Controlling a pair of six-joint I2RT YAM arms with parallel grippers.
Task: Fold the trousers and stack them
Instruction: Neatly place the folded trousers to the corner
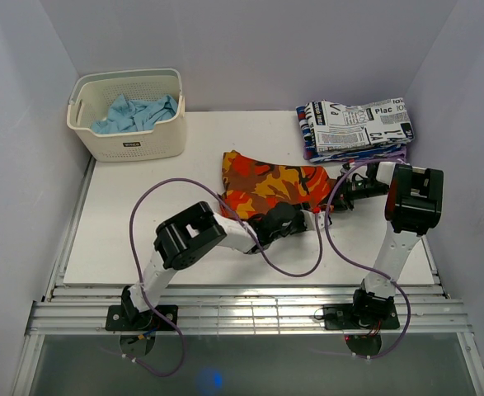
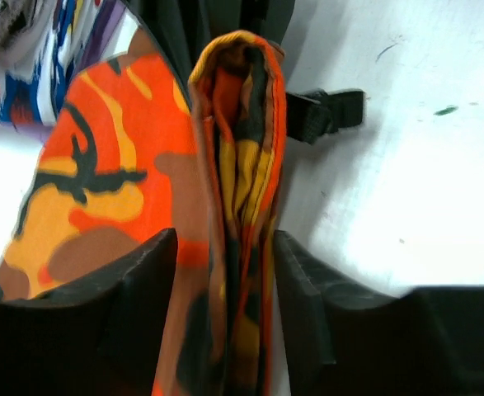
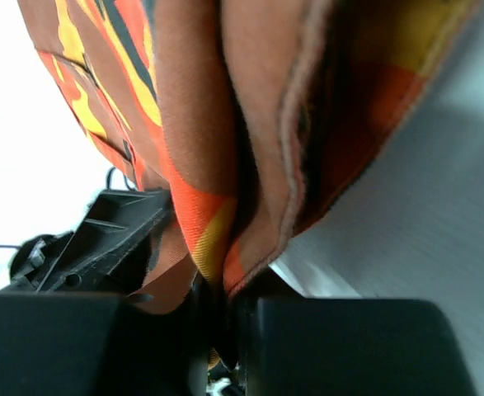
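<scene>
Right wrist view: right gripper [image 3: 225, 323] clamps the trousers [image 3: 192, 124]; left gripper [image 2: 225, 247] straddles a fold, hold unclear. Mid-fold, likely; next needs the left moving to the trousers' left end while the right keeps hold.

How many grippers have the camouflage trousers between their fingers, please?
2: the left gripper on the near edge of the trousers, the right gripper at their right end.

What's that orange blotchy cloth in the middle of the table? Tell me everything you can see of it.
These are the trousers: woven-looking cloth in camouflage blotches of orange, red, yellow and dark brown. They lie partly folded in layers on the white table, near its middle. Their near right edge is bunched into a thick fold, which sits between the fingers of the left gripper, and the right gripper pinches a corner.
</scene>
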